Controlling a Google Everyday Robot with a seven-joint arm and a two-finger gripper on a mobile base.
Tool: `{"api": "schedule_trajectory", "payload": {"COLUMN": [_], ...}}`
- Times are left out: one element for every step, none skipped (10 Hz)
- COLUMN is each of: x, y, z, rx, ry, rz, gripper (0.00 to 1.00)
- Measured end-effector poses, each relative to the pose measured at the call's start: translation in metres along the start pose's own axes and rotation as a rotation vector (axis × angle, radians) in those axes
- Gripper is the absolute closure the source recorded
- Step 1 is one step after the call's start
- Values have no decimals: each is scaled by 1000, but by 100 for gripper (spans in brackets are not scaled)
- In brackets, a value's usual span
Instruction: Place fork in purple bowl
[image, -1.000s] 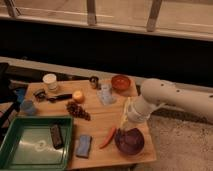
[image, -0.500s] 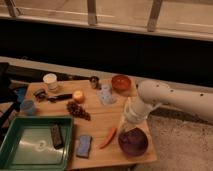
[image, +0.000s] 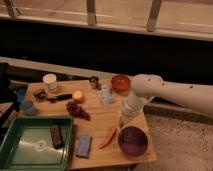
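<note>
**Camera view: my gripper hangs by the purple bowl's rim, fork not made out**

Camera view shows my white, smooth-shelled arm (image: 170, 92) reaching in from the right and bending down over the wooden desk (image: 97, 120). My gripper (image: 124, 118) sits low at the desk's right side, just up and left of the purple bowl (image: 133, 141), near its rim and not over its middle. I judge that it is there because the bowl is the drop point, and a short move toward the lower right would put it above the opening. I cannot tell whether it is closed on anything, and I cannot pick out the fork, either at the gripper or lying on the desk.

The purple bowl is round, deep and dark, with a glossy inside that looks bare. It stands at the front right corner of the desk, close to the edge, so a push on its wall could slide it.

A long orange-red vegetable (image: 108, 136) lies just left of the bowl, and a flat blue sponge (image: 84, 146) is further left. The smaller orange-red bowl (image: 120, 82) sits at the back, well apart from the purple one. A cluster of dark grapes (image: 78, 110) lies mid-desk, and a shallow green tray (image: 20, 150) fills the left front.
</note>
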Motion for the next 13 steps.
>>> {"api": "schedule_trajectory", "payload": {"x": [2,3,5,7,10,14,20,24,28,31,32,32,30], "y": [-8,-13,-16,-20,-26,-33,-43,-50,-53,-54,-58,-60,-60], "z": [-14,-23,-28,-29,-29,-28,-28,-26,-24,-21,-15,-8,0], "rx": [25,38,52,61,70,79,92,96,99,99,97,91,81], "ry": [-21,-36,-48,-50,-44,-37,-25,-13,-1,16,37,55,72], "rz": [16,28,37,50,69,86,111,129,137,144,152,154,152], "gripper": [100,100,100,100,100,100,100,100,100,100,100,100,100]}}
